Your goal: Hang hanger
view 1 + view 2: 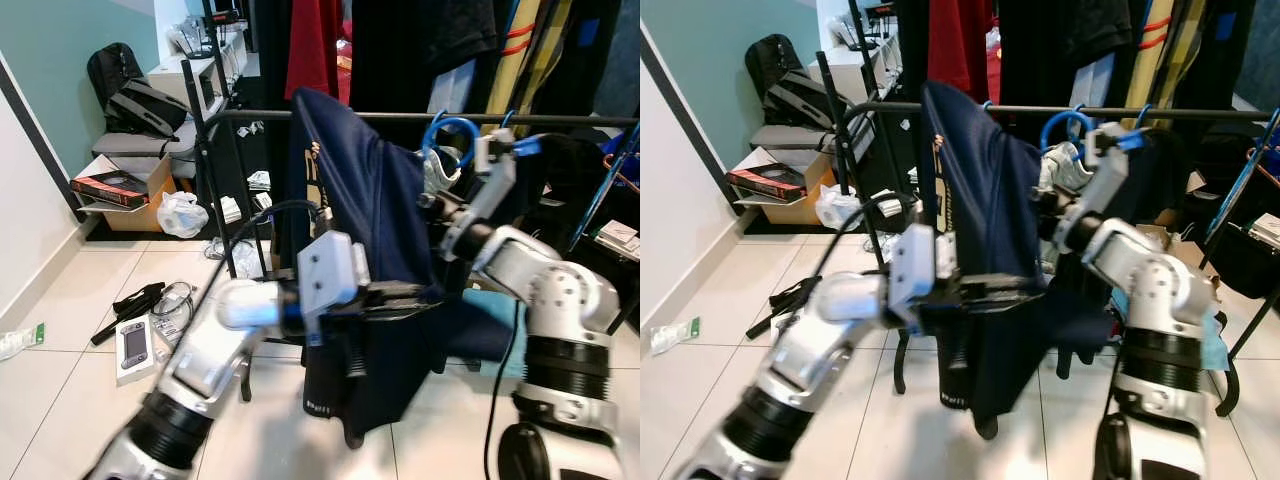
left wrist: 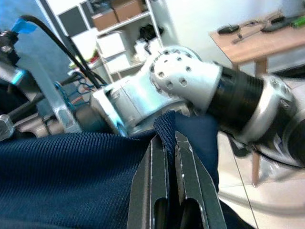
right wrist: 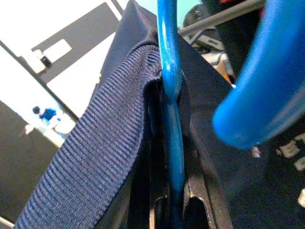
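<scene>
— Rack: black rail running across, crowded with dark and red clothes behind. Anything on the near side?

— Navy garment, draped over blue hanger, peaked just at the rail and hanging down between both arms.

— Hanger position?

— Hook curled at rail height, just right of the garment's peak; seated over the rail or not, cannot tell. Shaft seen close in the right wrist view, pressed against ribbed navy hem.

— Right gripper?

— Raised to the rail, fingers clamped on the hanger shaft, cloth bunched beside it.

— Left gripper?

— Lower, reaching in from the left at mid-garment. Fingers pinched together on a fold of the navy cloth.

— Surroundings?

— Tiled floor, pale. Cardboard box with a book on top by the wall, white plastic bag beside it. Handheld device lying on the tiles near a black strap.
</scene>
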Motion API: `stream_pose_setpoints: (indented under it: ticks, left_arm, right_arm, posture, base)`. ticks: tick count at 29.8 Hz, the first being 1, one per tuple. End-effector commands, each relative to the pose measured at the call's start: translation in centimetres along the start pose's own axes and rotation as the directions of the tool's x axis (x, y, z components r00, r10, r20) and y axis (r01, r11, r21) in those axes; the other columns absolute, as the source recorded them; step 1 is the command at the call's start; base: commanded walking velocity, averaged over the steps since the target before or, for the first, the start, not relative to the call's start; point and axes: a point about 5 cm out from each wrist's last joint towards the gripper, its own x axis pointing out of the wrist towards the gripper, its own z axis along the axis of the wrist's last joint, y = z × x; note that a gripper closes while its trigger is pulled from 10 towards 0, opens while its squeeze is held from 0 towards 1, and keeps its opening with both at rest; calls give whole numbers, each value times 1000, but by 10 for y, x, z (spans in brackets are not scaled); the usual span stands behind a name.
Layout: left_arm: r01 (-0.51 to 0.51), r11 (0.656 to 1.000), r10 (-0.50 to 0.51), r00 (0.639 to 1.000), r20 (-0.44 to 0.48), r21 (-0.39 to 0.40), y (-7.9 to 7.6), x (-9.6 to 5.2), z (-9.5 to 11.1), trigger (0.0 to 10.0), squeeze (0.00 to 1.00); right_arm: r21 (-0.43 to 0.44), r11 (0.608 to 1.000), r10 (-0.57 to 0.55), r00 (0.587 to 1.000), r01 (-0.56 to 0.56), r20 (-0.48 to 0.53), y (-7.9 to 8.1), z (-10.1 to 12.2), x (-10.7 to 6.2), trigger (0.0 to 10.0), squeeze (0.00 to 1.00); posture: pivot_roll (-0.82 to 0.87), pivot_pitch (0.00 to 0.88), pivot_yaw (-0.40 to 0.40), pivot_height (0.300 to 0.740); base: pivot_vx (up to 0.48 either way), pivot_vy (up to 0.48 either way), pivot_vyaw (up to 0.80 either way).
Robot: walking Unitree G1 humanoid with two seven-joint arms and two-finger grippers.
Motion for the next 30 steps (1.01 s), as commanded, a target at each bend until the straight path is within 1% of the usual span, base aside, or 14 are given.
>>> stream_pose_setpoints:
  ticks: [1,8,10,16,17,19,20,21,22,25,26,27,29,30]
  left_arm:
    - [35,999,-35,999,14,-5,-8,9,-1,10000,0]
    - [-10,1000,10,1000,-19,5,-6,9,-5,10000,0]
    - [-5,998,11,995,-103,61,-9,5,-16,10000,0]
    - [4,996,10,989,-148,95,-8,0,-21,10000,0]
    - [-5,990,38,973,-226,144,1,-15,-27,10000,0]
    - [-5,990,38,973,-226,144,1,-15,-27,10000,0]
    - [-8,985,58,956,-286,175,9,-29,-29,10000,0]
    - [-8,985,58,956,-286,175,9,-29,-29,10000,0]
    - [-14,988,60,951,-304,151,11,-38,-28,10000,0]
    - [-14,988,60,951,-304,151,11,-38,-28,10000,0]
    - [-20,995,47,958,-282,98,8,-39,-25,10000,1000]
    - [-20,995,47,958,-282,98,8,-39,-25,10000,1000]
    - [-20,999,29,972,-232,41,2,-35,-20,10000,1000]
    - [-34,999,32,987,-157,-11,0,-30,-12,10000,1000]
  right_arm:
    - [-61,998,7,999,-5,31,9,7,5,10000,0]
    - [-78,997,7,1000,-5,29,11,6,7,10000,0]
    - [-16,1000,21,998,-21,57,13,11,8,10000,0]
    - [20,999,30,997,-32,72,14,15,7,10000,0]
    - [46,998,40,994,-44,97,12,21,3,10000,0]
    - [46,998,40,994,-44,97,12,21,3,10000,0]
    - [40,997,53,991,-59,122,11,25,-1,10000,0]
    - [40,997,53,991,-59,122,11,25,-1,10000,0]
    - [-13,996,92,986,-92,140,14,28,-5,10000,0]
    - [-13,996,92,986,-92,140,14,28,-5,10000,0]
    - [-92,988,134,982,-123,130,17,27,-9,10000,0]
    - [-92,988,134,982,-123,130,17,27,-9,10000,0]
    - [-167,971,193,976,-174,106,22,24,-11,10000,0]
    - [-230,949,241,967,-216,83,25,23,-14,10000,0]
  posture:
    - [-107,0,36,740]
    - [-101,0,37,740]
    - [-102,0,39,740]
    - [-102,0,39,740]
    - [-102,0,41,740]
    - [-102,0,41,740]
    - [-100,0,42,740]
    - [-100,0,42,740]
    - [-94,0,40,740]
    - [-94,0,40,740]
    - [-90,0,39,740]
    - [-90,0,39,740]
    - [-90,0,35,740]
    - [-90,0,35,740]
  base:
    - [0,0,0]
    - [0,0,0]
    - [0,0,0]
    - [0,0,0]
    - [0,0,0]
    - [0,0,0]
    - [0,0,0]
    - [0,0,0]
    - [0,0,0]
    - [0,0,0]
    - [0,0,0]
    - [0,0,0]
    - [0,0,0]
    - [0,0,0]
